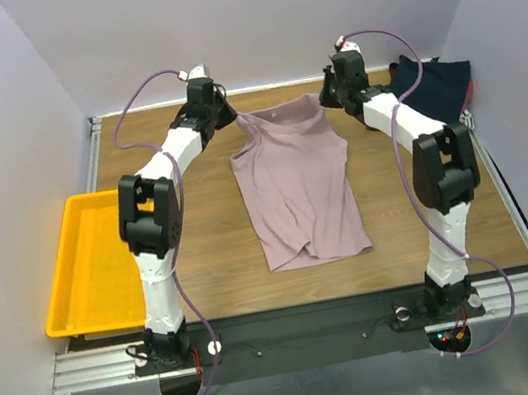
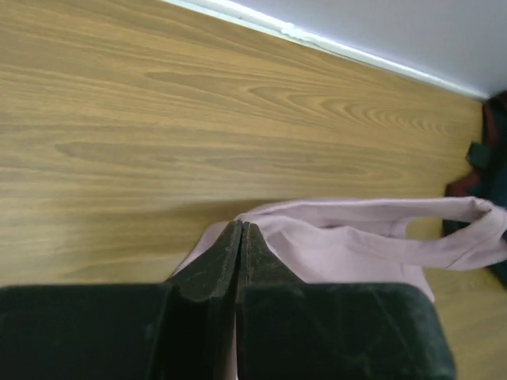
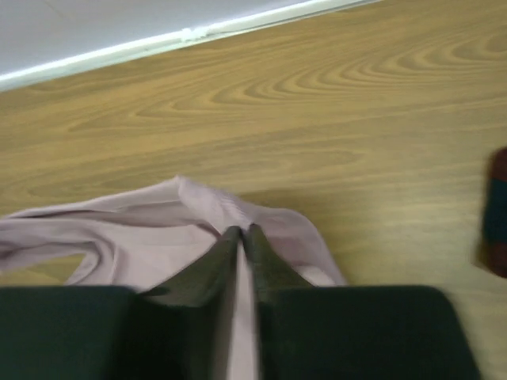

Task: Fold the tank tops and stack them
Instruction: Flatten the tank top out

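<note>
While the left gripper (image 2: 240, 227) and the right gripper (image 3: 242, 231) each pinch one shoulder strap, the dusty pink sleeveless knit tank top (image 1: 298, 187) is held up at the shoulders, only its lower part lying down the centre of the wooden worktop (image 1: 203, 258). Its neckline points toward the top of the frame, its hem toward the bottom, slightly rumpled at lower left. Both grippers are clenched, a sliver of pink cloth showing between the closed jaws in each wrist view. A heap of dark navy tank tops with a maroon edge (image 1: 436, 87) sits at the upper right; a yellow plastic tray (image 1: 94, 272) lies at the left edge. Judged step: laying the pink top out flat, shoulders at the far side. To do it well, both straps should come down together, with the cloth drawn taut between them. They should travel at equal pace away from the hem so the body falls straight and smooth. Uneven travel would likely skew the shoulders, and excess lift could drag the hem.
</note>
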Available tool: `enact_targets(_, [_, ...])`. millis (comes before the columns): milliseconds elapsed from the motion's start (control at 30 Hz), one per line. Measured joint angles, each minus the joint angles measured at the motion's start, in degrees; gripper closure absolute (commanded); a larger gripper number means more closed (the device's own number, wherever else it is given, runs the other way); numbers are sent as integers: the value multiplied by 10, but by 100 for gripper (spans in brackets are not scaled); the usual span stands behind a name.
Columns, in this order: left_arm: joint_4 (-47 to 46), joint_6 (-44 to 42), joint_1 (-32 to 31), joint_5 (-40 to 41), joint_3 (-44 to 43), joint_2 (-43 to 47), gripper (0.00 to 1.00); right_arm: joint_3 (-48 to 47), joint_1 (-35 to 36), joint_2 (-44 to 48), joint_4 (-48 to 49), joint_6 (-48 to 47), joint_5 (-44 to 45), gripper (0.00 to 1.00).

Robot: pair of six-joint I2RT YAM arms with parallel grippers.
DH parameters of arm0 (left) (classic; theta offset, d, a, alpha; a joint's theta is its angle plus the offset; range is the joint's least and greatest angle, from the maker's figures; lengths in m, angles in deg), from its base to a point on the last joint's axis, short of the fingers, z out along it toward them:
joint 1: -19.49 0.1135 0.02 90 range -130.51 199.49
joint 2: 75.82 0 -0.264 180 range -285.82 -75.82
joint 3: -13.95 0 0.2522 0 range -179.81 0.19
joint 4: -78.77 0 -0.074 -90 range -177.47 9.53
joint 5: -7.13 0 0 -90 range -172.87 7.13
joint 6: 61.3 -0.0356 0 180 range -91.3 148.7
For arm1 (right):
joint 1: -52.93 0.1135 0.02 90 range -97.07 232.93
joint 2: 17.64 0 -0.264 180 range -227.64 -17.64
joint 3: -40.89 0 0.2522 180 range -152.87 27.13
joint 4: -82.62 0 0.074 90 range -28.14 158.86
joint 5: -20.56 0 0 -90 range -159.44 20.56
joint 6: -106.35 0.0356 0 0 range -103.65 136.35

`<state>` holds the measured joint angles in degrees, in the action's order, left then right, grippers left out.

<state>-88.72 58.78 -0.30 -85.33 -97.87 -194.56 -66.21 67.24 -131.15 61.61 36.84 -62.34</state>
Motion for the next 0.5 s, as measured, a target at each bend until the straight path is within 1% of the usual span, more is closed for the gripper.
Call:
enact_targets(33, [17,1,3,-2,-25,-22,64,-30,-1,-25,-11,11,-7,50])
enact_targets(67, [31,1,5,-3,-53,-43,58,-55,-1,-44,-19,18,-10,38])
enact_targets(100, [41,-2,7,-2,-70,-52,55,-69,-1,-53,-25,28,-11,30])
enact_targets(133, [51,-2,8,1,-73,-51,50,-79,0,-58,-29,30,-14,19])
enact_targets(167, [56,-2,8,4,-73,-46,45,-81,0,-58,-33,37,-15,16])
enact_targets(200, [64,-5,7,11,-72,-35,44,-82,0,-53,-37,42,-15,13])
enact_targets(267, [76,-9,4,28,-57,2,43,-72,0,-38,-44,50,-13,12])
enact_targets(333, [85,-12,-3,59,-28,52,45,-51,0,-16,-47,55,-6,12])
enact_targets(433, [99,-5,-28,109,41,158,50,2,0,38,-57,66,9,14])
enact_targets(500, [99,9,-64,141,110,235,50,46,0,76,-58,70,12,17])
